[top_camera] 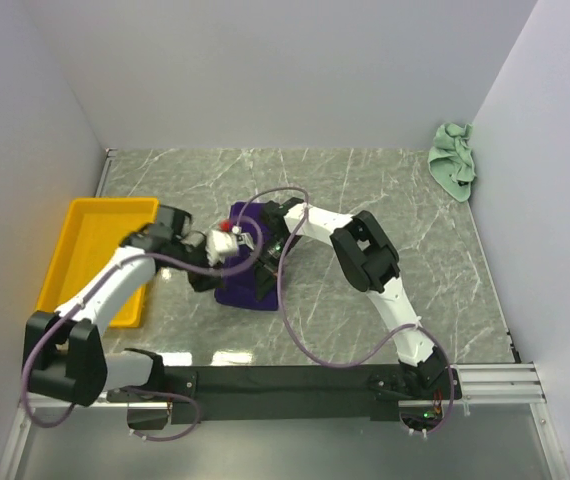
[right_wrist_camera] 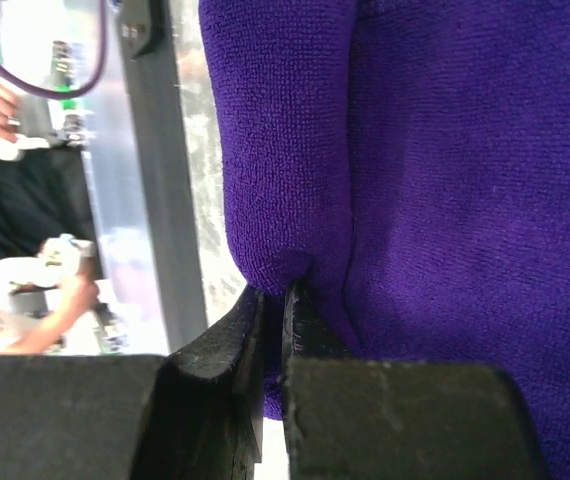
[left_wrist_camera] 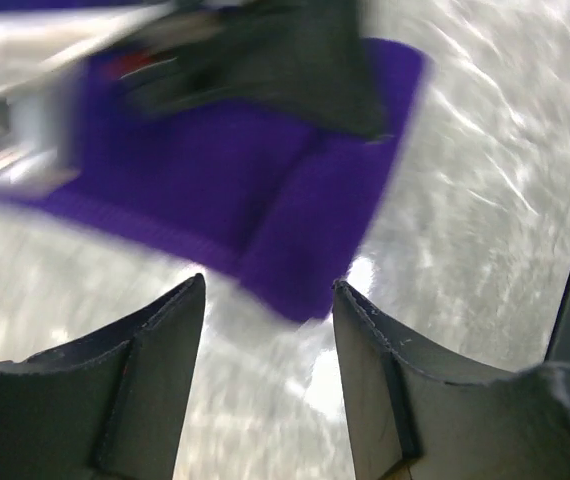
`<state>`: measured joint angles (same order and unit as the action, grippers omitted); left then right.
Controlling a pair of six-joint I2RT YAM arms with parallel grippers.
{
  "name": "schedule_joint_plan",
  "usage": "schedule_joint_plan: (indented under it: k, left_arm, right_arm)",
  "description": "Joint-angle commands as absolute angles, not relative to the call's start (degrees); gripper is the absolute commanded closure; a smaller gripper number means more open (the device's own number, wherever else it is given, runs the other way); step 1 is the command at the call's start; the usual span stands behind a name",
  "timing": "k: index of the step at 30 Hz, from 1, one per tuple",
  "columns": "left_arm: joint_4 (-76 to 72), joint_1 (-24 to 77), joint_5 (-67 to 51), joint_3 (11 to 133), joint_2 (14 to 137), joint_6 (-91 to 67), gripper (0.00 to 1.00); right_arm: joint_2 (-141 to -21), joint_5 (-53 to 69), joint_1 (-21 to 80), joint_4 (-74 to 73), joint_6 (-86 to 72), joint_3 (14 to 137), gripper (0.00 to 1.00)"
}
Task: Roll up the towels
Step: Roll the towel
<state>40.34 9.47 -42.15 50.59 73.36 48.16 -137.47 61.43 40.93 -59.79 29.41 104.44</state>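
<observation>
The deep purple towel (top_camera: 237, 292) lies partly folded at the middle of the table. My right gripper (right_wrist_camera: 285, 295) is shut on a pinched fold of the purple towel (right_wrist_camera: 435, 170), and seen from above the right gripper (top_camera: 257, 243) sits over the cloth's near part. My left gripper (left_wrist_camera: 268, 300) stands open with only bare table between its fingers, just short of the near corner of the purple towel (left_wrist_camera: 285, 200); in the top view the left gripper (top_camera: 208, 270) is at the cloth's left edge. The mint green towel (top_camera: 452, 160) lies crumpled in the back right corner.
A yellow tray (top_camera: 77, 235) stands at the table's left side, beside my left arm. White walls close in the left, back and right. The black rail (top_camera: 295, 380) with the arm bases runs along the near edge.
</observation>
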Motion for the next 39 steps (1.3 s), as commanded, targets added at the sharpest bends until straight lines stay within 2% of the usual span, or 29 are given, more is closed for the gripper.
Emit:
schedule_joint_plan:
  k: [1,10,15,18,20,21,24,25,27,31,39]
  left_arm:
    - [31.49,18.69,-34.12,45.98,69.45,54.31,0.40]
    - [24.53,30.13,-27.25,39.73,72.06,56.86,0.33]
    - [19.61,32.25,-22.51,36.47,76.98,56.26,0.38]
    - [21.43,32.43,-21.80,37.44,79.97,55.38,0.50]
    - [23.81,32.69,-21.97,38.66,80.94,55.46,0.65]
    - [26.86,32.78,-22.32,39.19,81.03,55.46,0.78]
    - [32.24,32.78,-25.04,41.30,81.91,56.07,0.95]
    - [35.56,32.70,-27.05,42.53,82.96,55.99,0.97]
    - [39.18,32.61,-28.29,43.76,84.45,56.42,0.99]
    - [46.04,31.21,-31.81,48.15,90.85,55.81,0.99]
    - [60.36,25.58,-36.29,65.55,108.88,55.28,0.96]
  right_arm:
    - [-142.12,56.60,40.61,-61.96,29.36,103.89,1.00]
    - [-142.74,56.16,39.11,-59.86,27.25,103.54,1.00]
    - [-142.30,56.43,39.02,-58.45,25.84,103.62,1.00]
    - [-141.42,55.64,39.02,-57.75,25.05,103.19,1.00]
    - [-140.72,55.28,38.67,-57.74,24.61,102.66,1.00]
    - [-139.41,55.11,38.15,-57.40,23.57,102.48,0.99]
    - [-133.89,54.58,36.66,-54.42,20.41,100.20,0.73]
    - [-132.12,53.80,35.61,-53.71,19.52,99.33,0.63]
    - [-127.12,51.69,34.28,-52.48,16.98,99.31,0.55]
    - [-118.23,45.71,30.33,-49.58,13.72,97.92,0.45]
    - [-103.39,37.89,25.75,-49.05,17.84,85.36,0.42]
